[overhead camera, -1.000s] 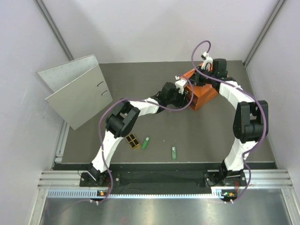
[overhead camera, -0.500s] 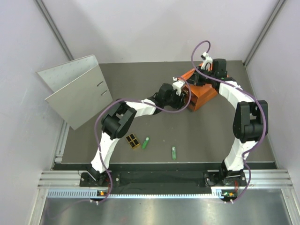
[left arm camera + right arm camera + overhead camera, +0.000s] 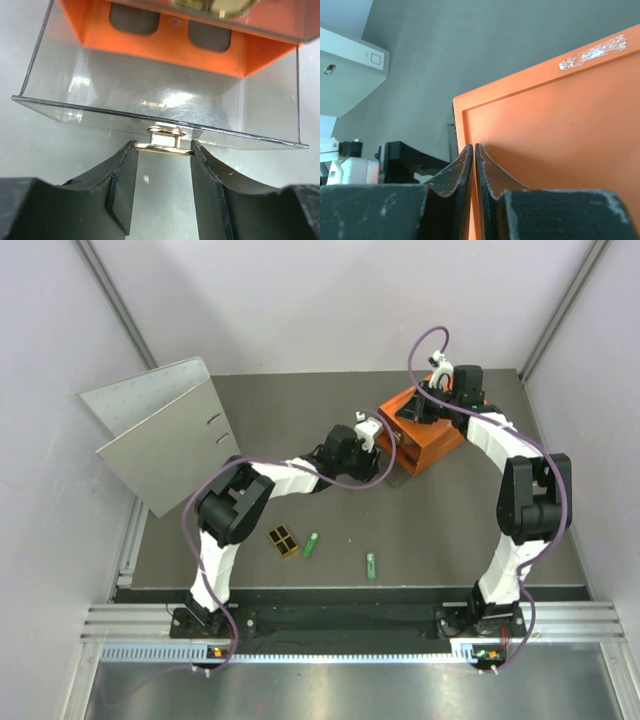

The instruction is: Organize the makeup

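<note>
The left gripper (image 3: 162,151) is drawing back toward 9 o'clock in the top view. A second ago it was sitting tight against the orange box (image 3: 432,440); now there's a clear gap between them. Its fingers are clamped on the little gold handle (image 3: 163,145), one on either side, and the clear drawer (image 3: 75,107) is sliding out of the box with them. No makeup is showing in the part of the drawer I can see.

The right gripper (image 3: 475,156) is staying put on the box's top, fingers pressed together and tips resting on the orange surface. It looks like it's bracing the box so only the drawer moves.

The makeup is waiting on the table (image 3: 450,530), around 6 to 7 o'clock from the left gripper and well apart from the box:
- black-and-gold palette (image 3: 283,540)
- green stick (image 3: 311,545), just beside the palette
- second green stick (image 3: 371,566), off at 4 o'clock of the first

No tubes are showing in any view. With the drawer opening, I'd say letting go of the handle is coming next.
</note>
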### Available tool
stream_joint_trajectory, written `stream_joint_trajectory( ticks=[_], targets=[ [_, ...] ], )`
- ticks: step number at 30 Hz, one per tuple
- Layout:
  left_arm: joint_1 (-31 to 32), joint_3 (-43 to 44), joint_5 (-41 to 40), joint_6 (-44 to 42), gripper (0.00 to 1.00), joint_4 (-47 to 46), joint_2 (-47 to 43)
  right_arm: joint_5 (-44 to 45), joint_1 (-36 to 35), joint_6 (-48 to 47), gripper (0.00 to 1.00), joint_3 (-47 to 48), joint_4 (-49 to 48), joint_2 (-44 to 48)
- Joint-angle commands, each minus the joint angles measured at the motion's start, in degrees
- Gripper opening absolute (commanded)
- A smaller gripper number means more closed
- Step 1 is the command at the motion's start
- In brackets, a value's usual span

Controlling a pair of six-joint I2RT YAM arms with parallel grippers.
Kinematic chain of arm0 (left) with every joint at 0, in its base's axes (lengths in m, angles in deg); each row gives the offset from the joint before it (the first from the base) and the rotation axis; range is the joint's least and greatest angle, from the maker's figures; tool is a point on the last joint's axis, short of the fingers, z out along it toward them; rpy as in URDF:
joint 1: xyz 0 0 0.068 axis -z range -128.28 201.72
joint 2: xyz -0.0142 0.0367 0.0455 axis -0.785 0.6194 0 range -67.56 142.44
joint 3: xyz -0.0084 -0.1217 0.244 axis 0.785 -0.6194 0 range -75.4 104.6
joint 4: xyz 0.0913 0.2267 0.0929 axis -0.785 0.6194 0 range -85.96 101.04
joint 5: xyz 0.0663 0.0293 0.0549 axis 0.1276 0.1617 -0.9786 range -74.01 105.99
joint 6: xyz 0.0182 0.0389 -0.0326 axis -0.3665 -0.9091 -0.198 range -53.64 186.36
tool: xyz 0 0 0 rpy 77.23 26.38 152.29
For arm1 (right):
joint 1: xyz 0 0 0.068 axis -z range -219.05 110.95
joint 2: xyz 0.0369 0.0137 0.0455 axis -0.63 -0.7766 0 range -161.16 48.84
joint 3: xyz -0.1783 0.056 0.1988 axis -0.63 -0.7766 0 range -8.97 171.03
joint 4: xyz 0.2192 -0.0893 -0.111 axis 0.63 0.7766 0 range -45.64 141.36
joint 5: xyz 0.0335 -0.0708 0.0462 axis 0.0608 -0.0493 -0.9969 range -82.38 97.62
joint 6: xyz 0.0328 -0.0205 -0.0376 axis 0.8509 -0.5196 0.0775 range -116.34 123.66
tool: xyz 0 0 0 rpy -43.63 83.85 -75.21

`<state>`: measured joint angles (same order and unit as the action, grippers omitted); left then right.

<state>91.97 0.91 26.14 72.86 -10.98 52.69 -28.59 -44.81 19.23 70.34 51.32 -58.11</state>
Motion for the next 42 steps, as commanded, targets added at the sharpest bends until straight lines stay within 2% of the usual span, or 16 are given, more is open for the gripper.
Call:
stream_joint_trajectory(
  ticks=[1,7,19,22,23,24,27,30,33,42],
  targets=[
    [-2.5,-3.2,-7.8,-1.2,0.0,-1.5,-8.2,9.4,0.2,-4.4,0.09,-5.9,17.7,-8.1],
    [-2.5,-7.1,-8.3,-0.9,0.0,1.5,-12.0,9.2,0.1,-4.2,0.09,-6.6,17.1,-7.8],
    [-2.5,-10.6,-6.6,-0.3,0.0,7.8,-14.4,9.0,0.0,-3.8,0.1,-7.9,16.4,-7.4],
    [-2.5,-11.0,-6.6,-0.8,0.1,9.4,-14.8,9.0,0.1,-3.9,0.1,-8.0,16.3,-7.4],
    [-2.5,-11.1,-6.9,-1.1,0.28,9.7,-14.9,9.0,0.0,-3.8,0.1,-7.9,16.2,-7.4],
    [-2.5,-11.2,-6.8,-1.4,0.38,10.4,-15.0,9.0,0.1,-3.8,0.1,-8.0,16.2,-7.4],
    [-2.5,-10.8,-7.6,-2.7,0.62,11.2,-15.9,9.0,0.0,-3.4,0.1,-8.2,16.0,-7.4],
    [-2.5,-10.7,-8.6,-4.5,0.71,11.2,-17.8,9.0,0.0,-3.4,0.1,-8.4,15.7,-7.3],
    [-2.5,-10.0,-9.6,-5.8,0.75,12.1,-20.0,8.9,0.0,-3.5,0.1,-8.6,15.7,-7.3],
    [-2.3,-10.6,-12.4,-5.4,0.78,21.3,-29.0,8.9,0.0,-3.6,0.1,-8.4,15.8,-7.3]
  ],
)
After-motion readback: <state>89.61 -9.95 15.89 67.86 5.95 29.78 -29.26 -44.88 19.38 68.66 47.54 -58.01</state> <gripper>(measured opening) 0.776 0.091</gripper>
